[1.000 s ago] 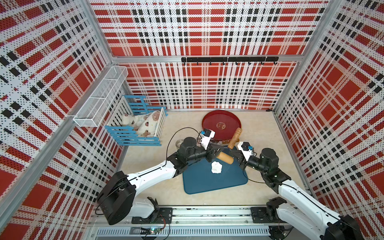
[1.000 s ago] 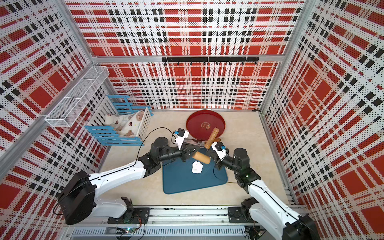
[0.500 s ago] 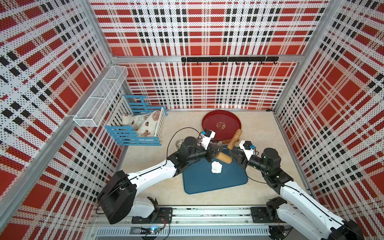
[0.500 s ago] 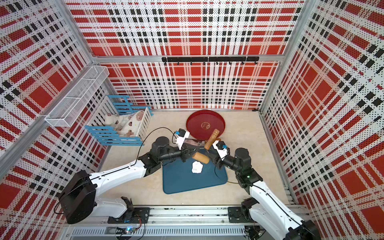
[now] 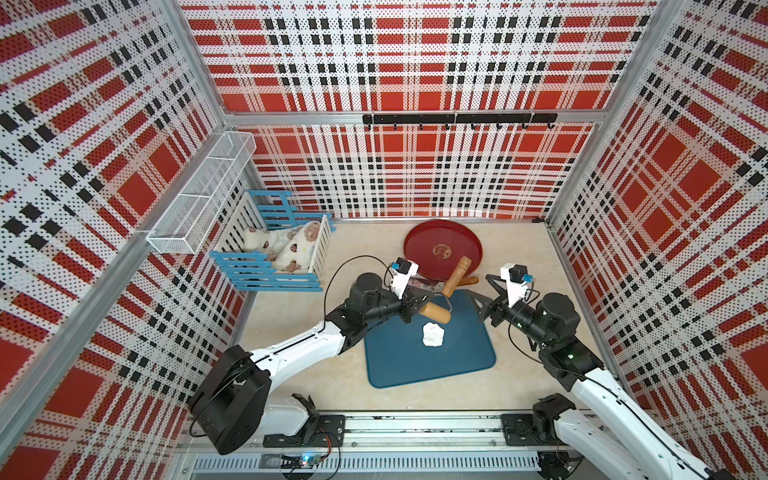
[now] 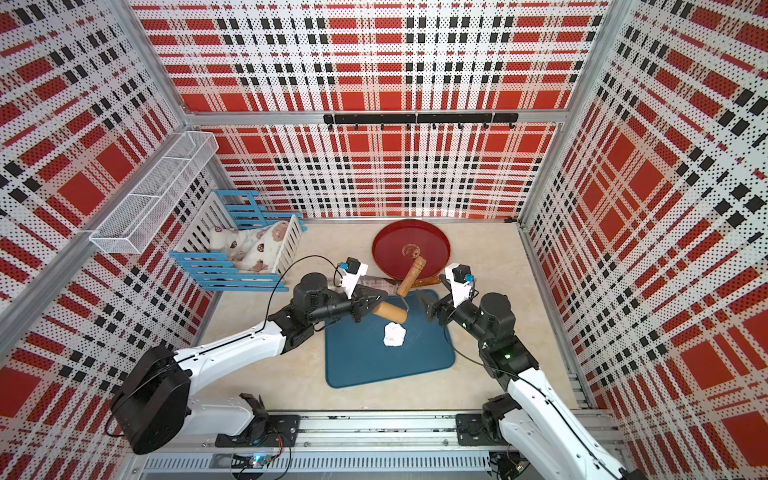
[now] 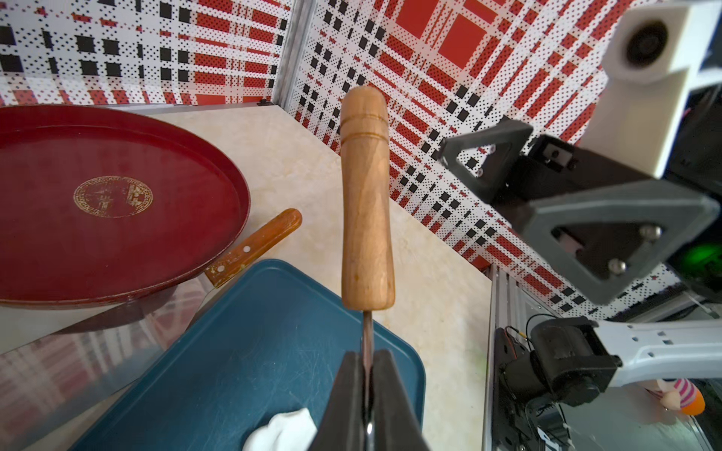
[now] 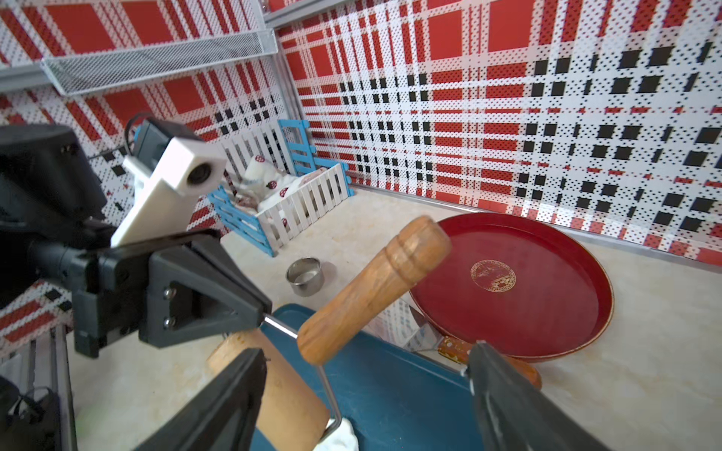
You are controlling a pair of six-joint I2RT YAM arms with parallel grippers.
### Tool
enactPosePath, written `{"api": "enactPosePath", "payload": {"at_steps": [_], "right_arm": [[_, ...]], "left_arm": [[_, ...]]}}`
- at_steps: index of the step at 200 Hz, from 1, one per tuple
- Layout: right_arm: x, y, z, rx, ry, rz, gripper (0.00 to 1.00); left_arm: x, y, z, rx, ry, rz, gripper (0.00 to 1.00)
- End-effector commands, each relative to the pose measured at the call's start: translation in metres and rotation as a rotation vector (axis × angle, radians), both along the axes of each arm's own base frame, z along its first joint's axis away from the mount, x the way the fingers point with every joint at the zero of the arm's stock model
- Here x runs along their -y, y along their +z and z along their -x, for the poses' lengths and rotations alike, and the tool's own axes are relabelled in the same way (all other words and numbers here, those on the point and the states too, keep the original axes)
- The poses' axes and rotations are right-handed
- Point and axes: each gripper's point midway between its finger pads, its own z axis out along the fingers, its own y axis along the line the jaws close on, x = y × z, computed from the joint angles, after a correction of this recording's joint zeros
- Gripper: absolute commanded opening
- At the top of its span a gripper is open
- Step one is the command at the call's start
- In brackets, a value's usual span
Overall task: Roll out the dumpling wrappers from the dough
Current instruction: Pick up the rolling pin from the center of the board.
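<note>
The dough (image 5: pixel 433 335) is a lumpy white mass on the blue mat (image 5: pixel 399 357), seen in both top views (image 6: pixel 394 335). The wooden roller (image 5: pixel 435 312) hangs high above the mat, its handle (image 5: pixel 456 276) pointing towards the back. My left gripper (image 7: pixel 367 359) is shut on the roller's thin metal rod, between drum and handle. My right gripper (image 8: pixel 365 351) stands wide open to the right of the handle (image 8: pixel 375 289), touching nothing; in a top view it (image 5: pixel 484 293) sits at the mat's far right corner. The dumpling wrappers are out of view.
A round red tray (image 5: pixel 424 245) lies behind the mat, with a wooden-handled knife (image 7: pixel 254 248) partly under its rim. A small steel cup (image 8: pixel 304 275) stands behind the left gripper. A blue and white crib (image 5: pixel 282 253) stands at the back left under a wire basket (image 5: pixel 199 199).
My right gripper has opened and drawn back to the right, away from the roller's handle. The left gripper keeps its hold on the rod and has barely moved.
</note>
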Motion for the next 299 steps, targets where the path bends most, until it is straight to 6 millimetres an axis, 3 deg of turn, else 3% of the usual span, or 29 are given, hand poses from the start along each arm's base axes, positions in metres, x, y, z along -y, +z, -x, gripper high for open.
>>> {"api": "enactPosePath", "payload": {"at_steps": [1, 45, 110, 167, 198, 238, 260, 280, 299], "right_arm": [[-0.002, 0.013, 0.0, -0.088, -0.004, -0.074, 0.87], [-0.017, 0.034, 0.005, -0.174, 0.106, -0.154, 0.84], [-0.025, 0.046, 0.003, -0.268, 0.158, -0.208, 0.68], [-0.028, 0.05, 0.004, -0.274, 0.181, -0.212, 0.48], [-0.031, 0.05, 0.005, -0.286, 0.203, -0.212, 0.27], [-0.034, 0.046, 0.004, -0.311, 0.212, -0.205, 0.08], [-0.031, 0.043, 0.0, -0.334, 0.177, -0.207, 0.05], [-0.023, 0.035, -0.011, -0.387, 0.095, -0.212, 0.0], [-0.015, 0.02, -0.025, -0.469, -0.011, -0.227, 0.0]], "left_arm": [[-0.002, 0.042, 0.016, 0.184, -0.084, 0.091, 0.0], [-0.008, 0.05, 0.029, 0.244, -0.147, 0.118, 0.0], [-0.011, 0.057, 0.045, 0.306, -0.197, 0.135, 0.0], [-0.01, 0.058, 0.053, 0.32, -0.24, 0.144, 0.0], [-0.009, 0.056, 0.051, 0.315, -0.234, 0.143, 0.0], [-0.012, 0.056, 0.043, 0.298, -0.194, 0.143, 0.0], [-0.018, 0.057, 0.029, 0.264, -0.114, 0.148, 0.54], [-0.034, 0.057, 0.007, 0.236, 0.036, 0.152, 0.75], [-0.055, 0.056, -0.012, 0.241, 0.213, 0.146, 0.84]]}}
